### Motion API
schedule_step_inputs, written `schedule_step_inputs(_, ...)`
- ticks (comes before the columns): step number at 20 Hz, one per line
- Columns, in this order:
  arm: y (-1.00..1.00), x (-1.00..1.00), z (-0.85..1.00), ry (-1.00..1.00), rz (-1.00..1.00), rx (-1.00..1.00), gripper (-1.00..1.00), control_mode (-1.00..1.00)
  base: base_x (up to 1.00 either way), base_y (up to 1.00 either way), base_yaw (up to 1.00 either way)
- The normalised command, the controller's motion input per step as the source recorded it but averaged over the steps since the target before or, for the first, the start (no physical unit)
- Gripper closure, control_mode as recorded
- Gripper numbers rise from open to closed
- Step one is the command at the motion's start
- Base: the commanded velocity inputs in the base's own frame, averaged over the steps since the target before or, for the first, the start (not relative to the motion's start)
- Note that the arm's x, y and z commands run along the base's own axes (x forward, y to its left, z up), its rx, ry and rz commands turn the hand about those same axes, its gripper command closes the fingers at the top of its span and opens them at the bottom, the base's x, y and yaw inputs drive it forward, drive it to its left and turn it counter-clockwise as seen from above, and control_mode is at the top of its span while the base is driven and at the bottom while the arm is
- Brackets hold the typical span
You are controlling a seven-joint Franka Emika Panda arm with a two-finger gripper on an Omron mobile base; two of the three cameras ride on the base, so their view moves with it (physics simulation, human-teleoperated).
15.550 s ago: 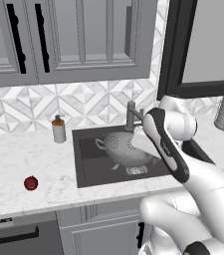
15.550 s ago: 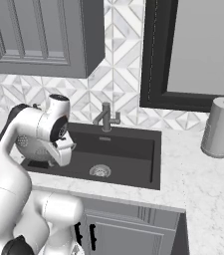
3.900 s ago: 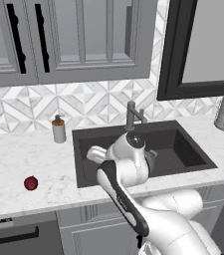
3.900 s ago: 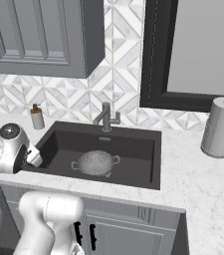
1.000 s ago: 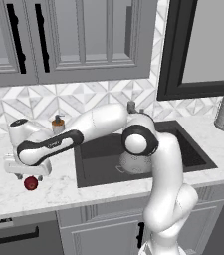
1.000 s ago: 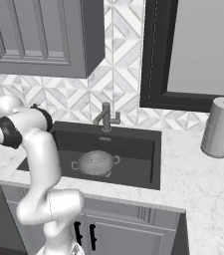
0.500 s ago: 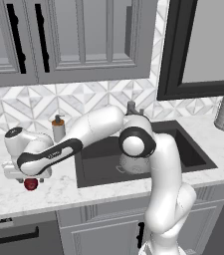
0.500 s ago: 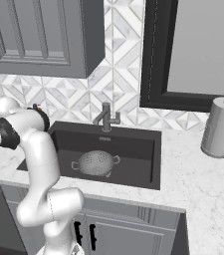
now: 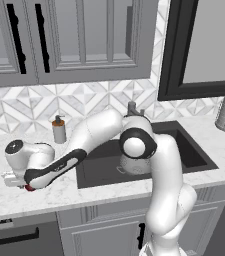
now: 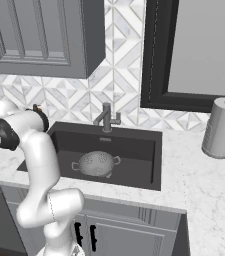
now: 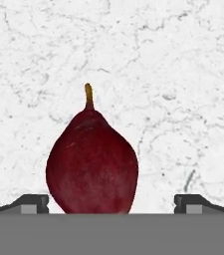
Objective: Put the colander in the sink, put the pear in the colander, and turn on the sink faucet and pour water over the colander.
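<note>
The hand (image 11: pixel 111 203) hangs low over the white marble bench (image 11: pixel 183 74) with its fingers spread wide and gripping nothing; the dark red pear (image 11: pixel 92 164) lies on the marble between the two fingertips (image 11: pixel 34 203), seemingly apart from both. Well to the right, the colander (image 10: pixel 97 164) sits in the sink (image 10: pixel 134 170), below the sink faucet (image 10: pixel 105 118).

Two cameras behind the arm, left and right, look forward and down; both take in the sink (image 9: pixel 194 155) (image 10: pixel 149 150). The hand camera stares straight down, close over the pear (image 11: pixel 92 164) on the worktop (image 11: pixel 173 74).
</note>
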Motion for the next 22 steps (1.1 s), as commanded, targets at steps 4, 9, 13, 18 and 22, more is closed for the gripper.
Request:
schedule_step_inputs(4,0.00,0.15,-0.19,0.00,0.12,0.02,-1.00,-1.00,0.00,0.00,0.00)
schedule_step_inputs(9,0.00,0.29,-0.10,0.00,0.10,0.04,-1.00,-1.00,0.00,0.00,0.00)
schedule_step_inputs(13,0.01,0.28,-0.10,0.00,0.10,0.01,-1.00,-1.00,0.00,0.00,0.00)
schedule_step_inputs(18,0.16,0.11,-0.22,0.07,0.09,0.04,-1.00,-1.00,0.00,0.00,0.00)
schedule_step_inputs(22,0.25,0.26,-0.21,0.08,0.10,0.03,-1.00,-1.00,0.00,0.00,0.00)
